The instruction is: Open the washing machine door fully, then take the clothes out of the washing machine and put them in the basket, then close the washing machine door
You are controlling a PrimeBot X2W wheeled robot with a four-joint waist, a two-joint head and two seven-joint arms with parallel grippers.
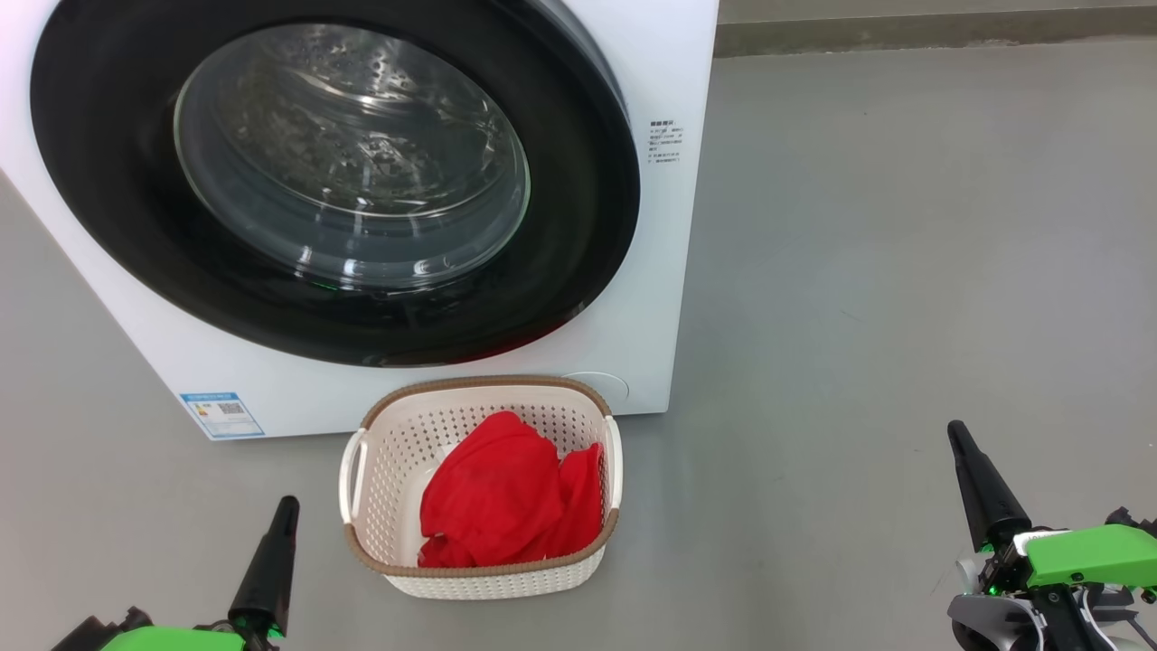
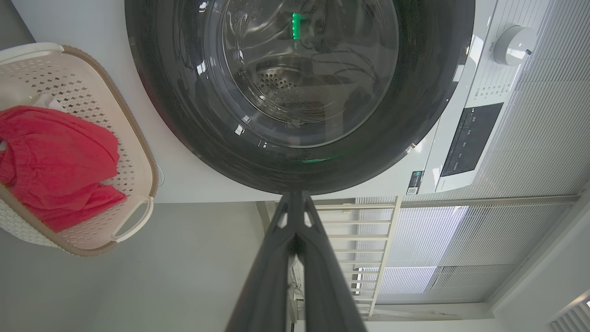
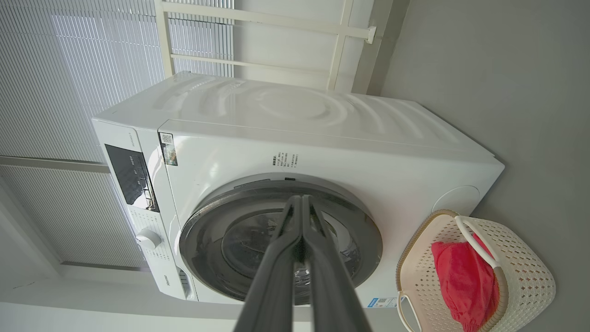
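Observation:
The washing machine [image 1: 651, 298] stands white before me with its door [image 1: 108, 226] shut flat against the front; through the glass [image 1: 352, 154] the steel drum shows. On the floor in front sits the basket [image 1: 380, 452], holding red clothes [image 1: 506, 497]. My left gripper [image 1: 287, 503] rests shut at the lower left, left of the basket. My right gripper [image 1: 954, 429] is shut at the lower right, well clear of the basket. The left wrist view shows the door [image 2: 184, 120], the basket [image 2: 143, 161] and the clothes [image 2: 55, 157]; the right wrist view shows the machine [image 3: 322, 138], the basket [image 3: 530, 272] and the clothes [image 3: 461, 276].
Grey floor [image 1: 904, 271] spreads wide to the right of the machine. A control panel [image 3: 129, 175] and a dial [image 3: 148, 239] sit on the machine's upper front. Behind the machine are window blinds [image 3: 69, 69] and a cream rail [image 3: 276, 18].

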